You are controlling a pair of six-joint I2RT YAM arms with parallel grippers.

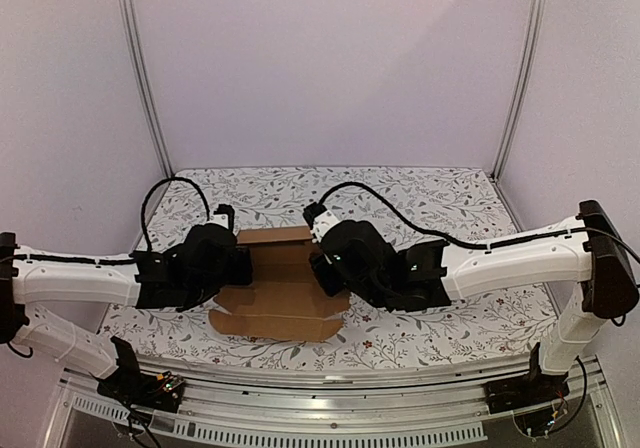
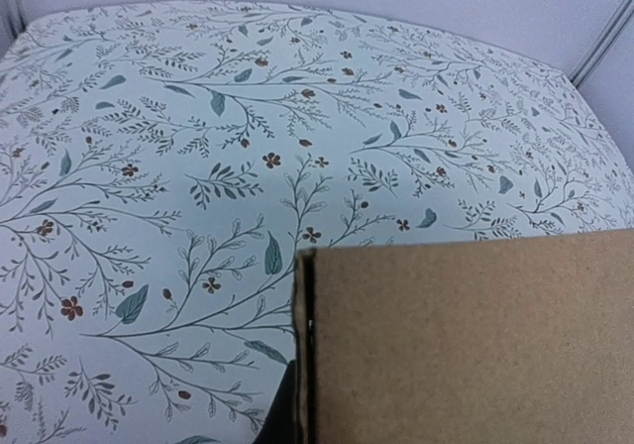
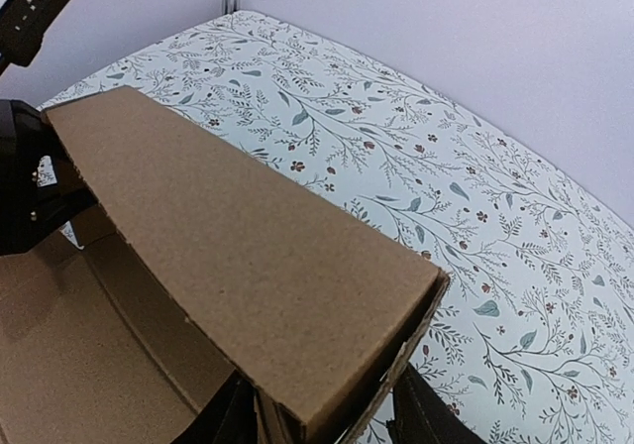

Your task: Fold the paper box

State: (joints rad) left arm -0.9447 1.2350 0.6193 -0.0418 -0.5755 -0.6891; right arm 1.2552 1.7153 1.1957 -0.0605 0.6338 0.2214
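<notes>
From above, the paper box (image 1: 285, 303) lay open on the floral tabletop (image 1: 430, 193), at the middle of its near half and between the two arms. Its base sheet was flat, with notched tabs along the near edge and a flap reaching toward the back. The left gripper (image 1: 238, 260) was at the box's left side and the right gripper (image 1: 322, 263) at its right side, both low over the cardboard. From this height the jaws themselves could not be made out.

In the left wrist view, a plain brown panel of the box filled the lower right, standing close to the lens. Its upright left edge showed two layers of board. One dark finger (image 2: 280, 419) showed just beside that edge at the bottom. The gripper was closed right down, and it appeared to be pinching this thin wall. Patterned tabletop ran away behind it.

In the right wrist view, a long folded wall of the box rose at a slant from lower right to upper left, hollow at its near end. The two dark fingers (image 3: 226, 416) stood one on each side of that end. The jaws were about half apart and around the folded board, not yet gripping it. The box's floor lay at lower left, and the left arm's black housing showed at the far left.
</notes>
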